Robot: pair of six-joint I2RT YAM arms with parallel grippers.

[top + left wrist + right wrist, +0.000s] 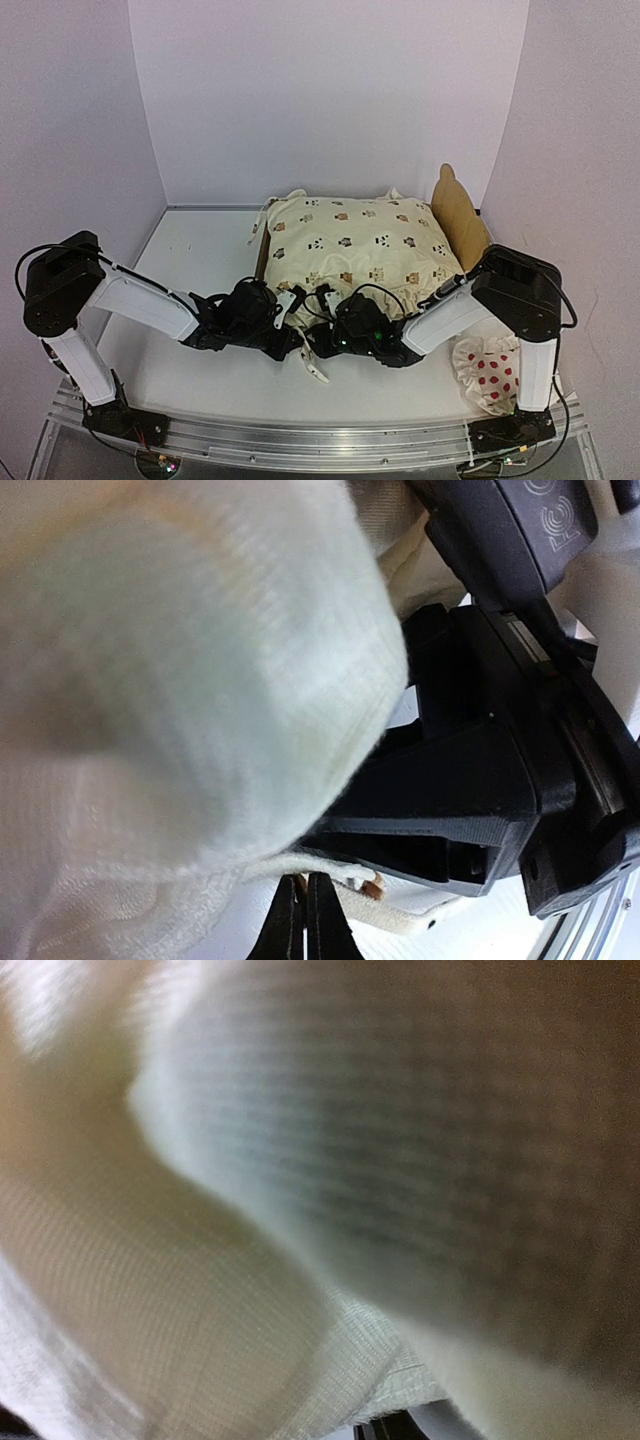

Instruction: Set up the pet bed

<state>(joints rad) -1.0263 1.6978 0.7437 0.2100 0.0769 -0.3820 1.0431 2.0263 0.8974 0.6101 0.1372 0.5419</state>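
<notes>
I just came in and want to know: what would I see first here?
The big cream cover with little animal prints, puffed up over the pet bed in the middle of the table. Then the left arm and right arm meeting at its near edge, and a red-dotted pillow by the right arm's base.

A cream ruffled cover point(350, 245) printed with small animals is seen toward the back of the white tabletop point(190, 250). A white red-dotted pillow point(488, 372) is laid near its right edge.
</notes>
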